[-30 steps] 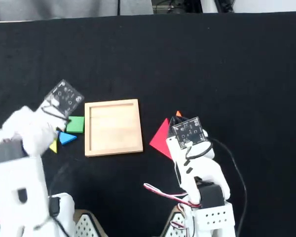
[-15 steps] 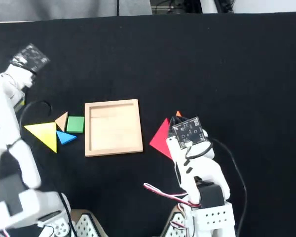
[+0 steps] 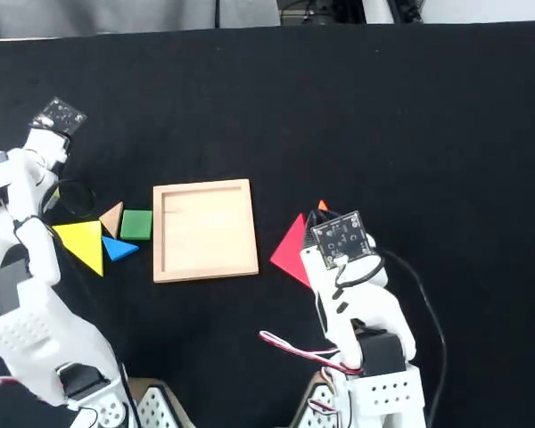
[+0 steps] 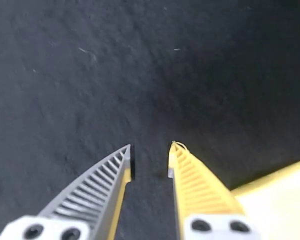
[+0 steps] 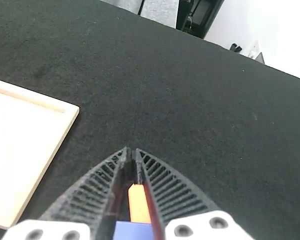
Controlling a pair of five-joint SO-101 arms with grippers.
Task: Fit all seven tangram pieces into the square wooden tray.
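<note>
One arm is clearly nearer: the left gripper (image 4: 150, 152), slightly parted and empty, hovers just beside the yellow triangle (image 3: 85, 241), tray (image 3: 205, 274) beyond.

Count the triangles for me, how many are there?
4: yellow, tan and blue left of the tray, red on its right. An orange piece by the red one is mostly hidden and may be another.
</note>
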